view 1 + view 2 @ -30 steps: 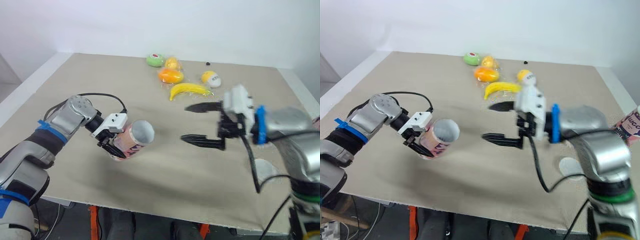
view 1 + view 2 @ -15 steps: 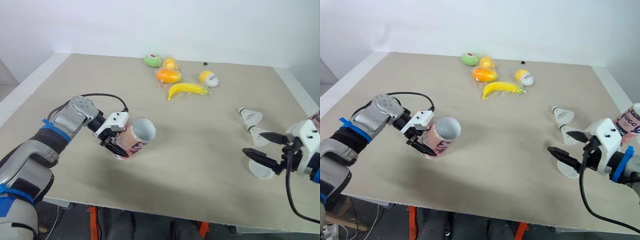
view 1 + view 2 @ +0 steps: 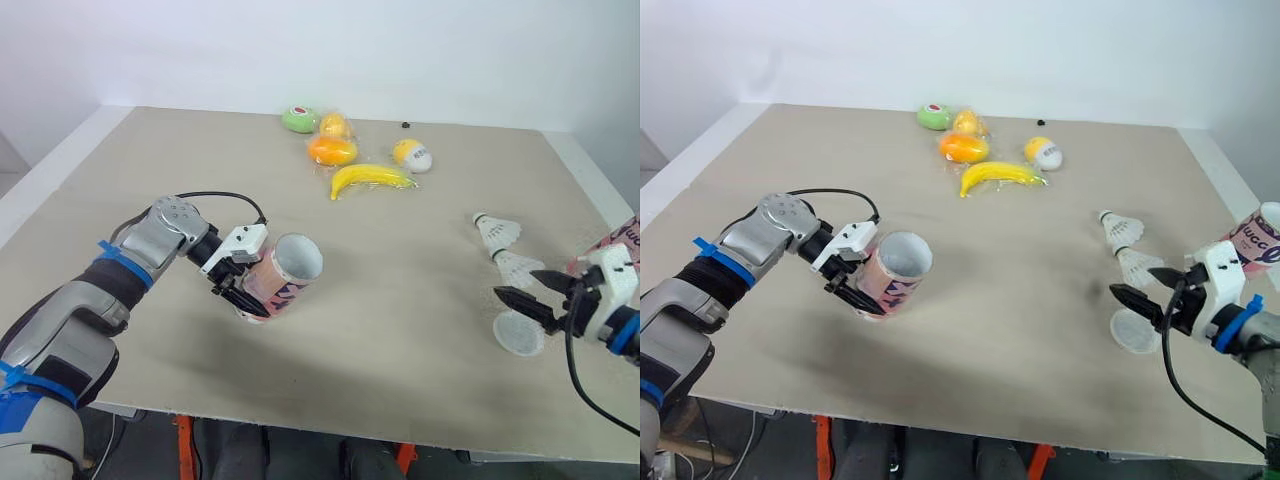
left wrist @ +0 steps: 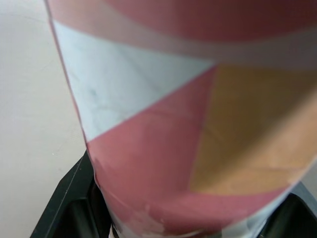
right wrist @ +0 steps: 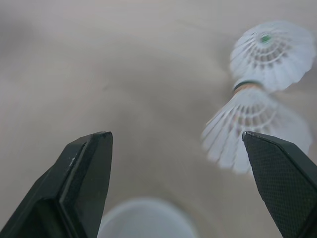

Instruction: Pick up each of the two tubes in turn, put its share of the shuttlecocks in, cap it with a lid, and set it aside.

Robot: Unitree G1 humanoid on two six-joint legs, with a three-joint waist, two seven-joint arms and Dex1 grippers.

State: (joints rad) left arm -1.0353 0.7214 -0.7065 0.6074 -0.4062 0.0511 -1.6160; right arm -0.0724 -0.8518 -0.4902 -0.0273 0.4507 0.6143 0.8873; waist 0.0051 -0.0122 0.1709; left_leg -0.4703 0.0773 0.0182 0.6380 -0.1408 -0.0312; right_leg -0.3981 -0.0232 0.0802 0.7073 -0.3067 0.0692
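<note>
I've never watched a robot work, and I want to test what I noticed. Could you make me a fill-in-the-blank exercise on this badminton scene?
1. The left jaws are clamped on a patterned ___.
2. The right jaws stand ___, gripping nothing.
3. Near them on the table lie ___ shuttlecocks and a white lid.
4. The long yellow fruit at the far side is a ___.
Missing words: tube; open; two; banana.

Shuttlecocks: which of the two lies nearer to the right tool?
The shuttlecock next to the white lid: it lies just beside the open right tool. The other shuttlecock lies farther back.
</note>
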